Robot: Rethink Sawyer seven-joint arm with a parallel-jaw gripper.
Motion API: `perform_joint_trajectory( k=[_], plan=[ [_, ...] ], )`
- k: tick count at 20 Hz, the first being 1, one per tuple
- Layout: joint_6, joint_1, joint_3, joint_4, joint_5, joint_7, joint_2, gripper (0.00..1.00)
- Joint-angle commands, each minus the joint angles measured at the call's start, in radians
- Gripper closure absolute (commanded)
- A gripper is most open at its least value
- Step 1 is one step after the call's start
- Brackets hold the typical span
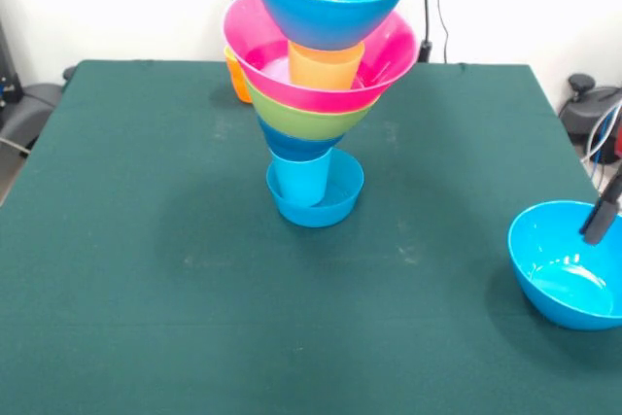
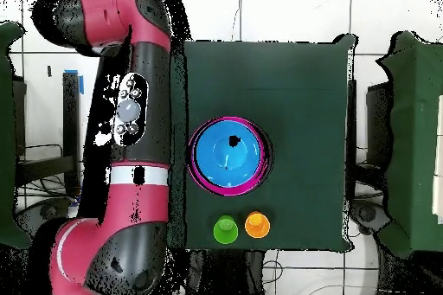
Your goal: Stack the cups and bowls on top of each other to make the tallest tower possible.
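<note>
The tower (image 1: 316,94) stands mid-surface (image 1: 146,240), a blue bowl (image 1: 569,264) well off to its right at the edge, the end effector (image 1: 601,221) still above it, grip state indiscernible.

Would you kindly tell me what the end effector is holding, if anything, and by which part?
It cannot be told: the end effector is above the right rim of the glossy bright blue plastic bowl, grip unclear.
</note>
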Motion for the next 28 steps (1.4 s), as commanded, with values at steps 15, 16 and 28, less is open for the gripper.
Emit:
perform_joint_trajectory(
  k=[15,16,28],
  plan=[
    [-0.107,0.086,0.081,0.293,-0.075,0.019,0.012,0.0],
    [-0.107,0.086,0.078,0.294,-0.076,0.019,0.012,0.0],
    [-0.158,0.104,0.125,0.446,-0.088,-0.035,0.001,0.0]
  ],
)
